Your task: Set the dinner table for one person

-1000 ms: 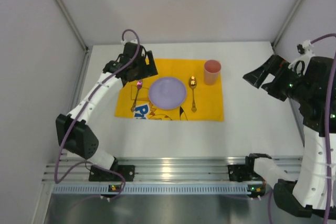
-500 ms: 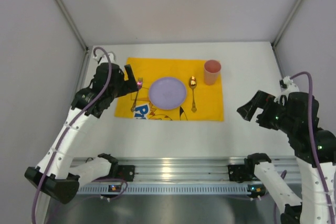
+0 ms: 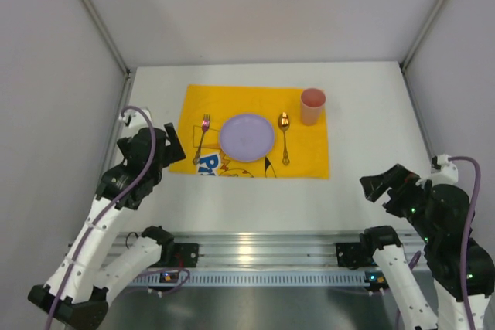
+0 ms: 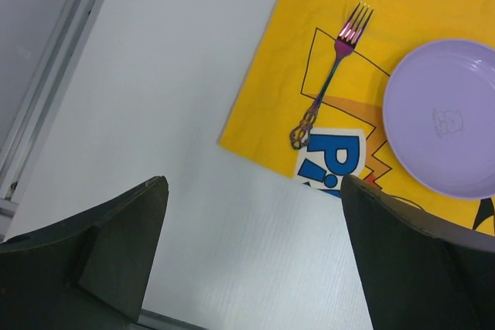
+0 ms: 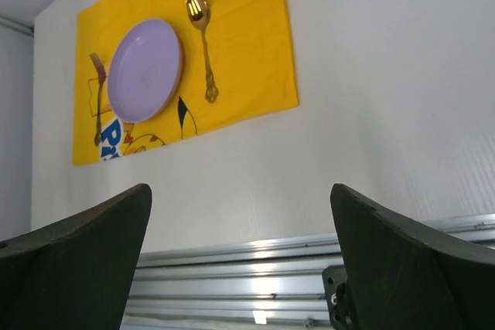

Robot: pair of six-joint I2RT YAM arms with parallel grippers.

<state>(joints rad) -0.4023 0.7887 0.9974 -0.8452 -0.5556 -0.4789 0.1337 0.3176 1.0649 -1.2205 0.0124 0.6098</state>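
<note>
Setting judged complete | large white matte dinner table (image 3: 371, 113) spans workspace, bearing yellow printed cloth (image 3: 305, 152) | left gripper (image 4: 254, 191), right gripper (image 5: 240, 191): gaping, empty | risk: low arm sweep could snag cloth, scattering lilac round plate (image 3: 247, 137)

Left end effector (image 4: 251, 218) and right end effector (image 5: 241, 205) both gape wide (nothing held), hovering.

This looks like a robotics lab test cell: a bare white tabletop (image 3: 371, 137) is boxed in by plain grey wall panels (image 3: 263, 5) on metal framing posts (image 3: 94, 17), and a ribbed aluminium rail (image 3: 263, 249) carries a left arm (image 3: 97, 226) and a right arm (image 3: 448, 229) trailing purple cables (image 3: 151, 141).
</note>
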